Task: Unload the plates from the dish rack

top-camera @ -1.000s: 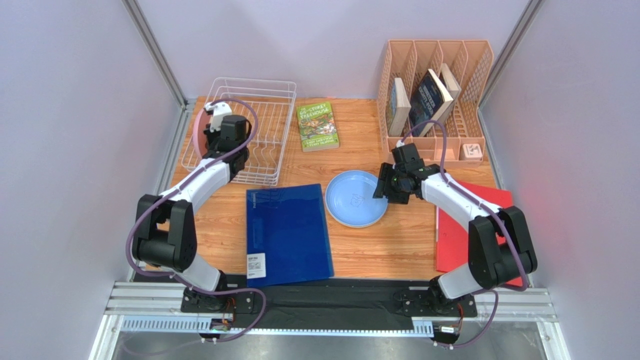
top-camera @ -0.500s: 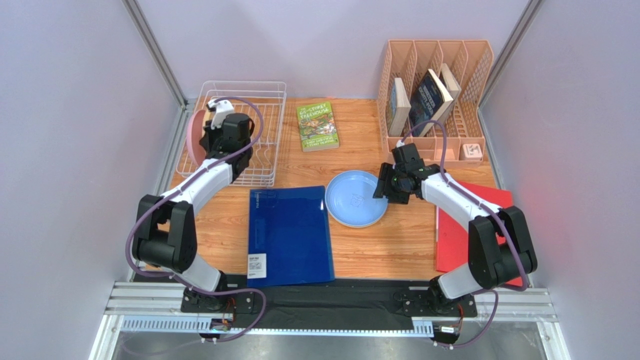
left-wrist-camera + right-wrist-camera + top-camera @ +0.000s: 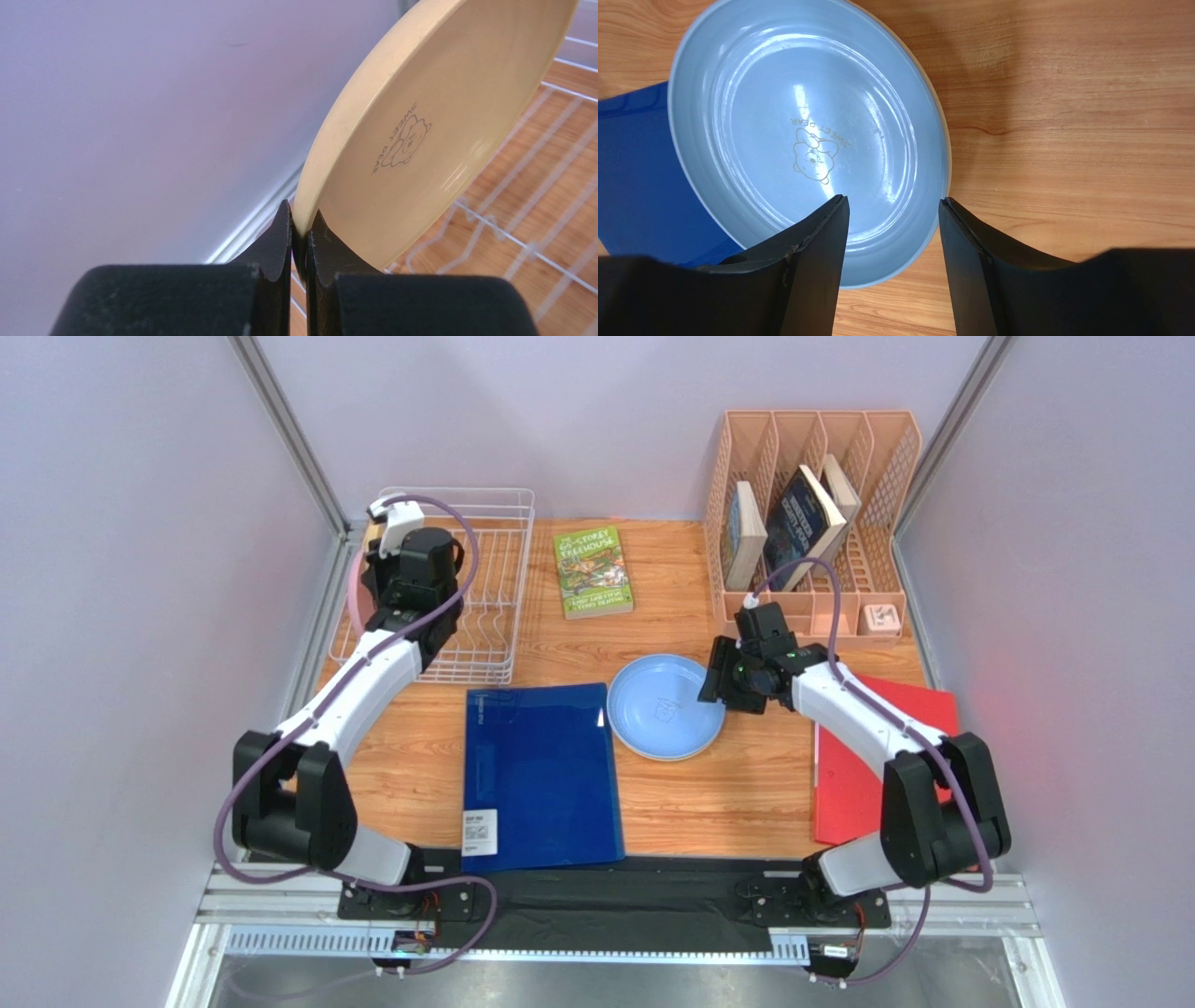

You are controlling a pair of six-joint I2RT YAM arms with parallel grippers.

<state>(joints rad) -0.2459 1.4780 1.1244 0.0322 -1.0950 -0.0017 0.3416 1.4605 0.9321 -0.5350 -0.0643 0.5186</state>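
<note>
My left gripper [image 3: 300, 225] is shut on the rim of a pale yellow plate [image 3: 428, 133], which stands on edge and tilted, its printed centre mark facing the camera. It hangs over the left part of the white wire dish rack [image 3: 484, 595], whose wires [image 3: 523, 210] show below it. From above, the left gripper [image 3: 382, 585] hides most of this plate [image 3: 355, 595]. A light blue plate [image 3: 662, 707] lies flat on the table, its left edge on a blue folder. My right gripper [image 3: 892, 210] is open, its fingers straddling that blue plate's [image 3: 808, 126] near rim; it [image 3: 716, 686] holds nothing.
A dark blue folder [image 3: 540, 773] lies at centre front and a red folder [image 3: 870, 770] under the right arm. A green book [image 3: 595, 571] lies behind the blue plate. A peach lattice organiser [image 3: 814, 448] with books fills the back right. Walls close in on both sides.
My left gripper has risen and moved back and left, lifting the pale plate up from the rack's tines. The right gripper has barely moved over the blue plate.
</note>
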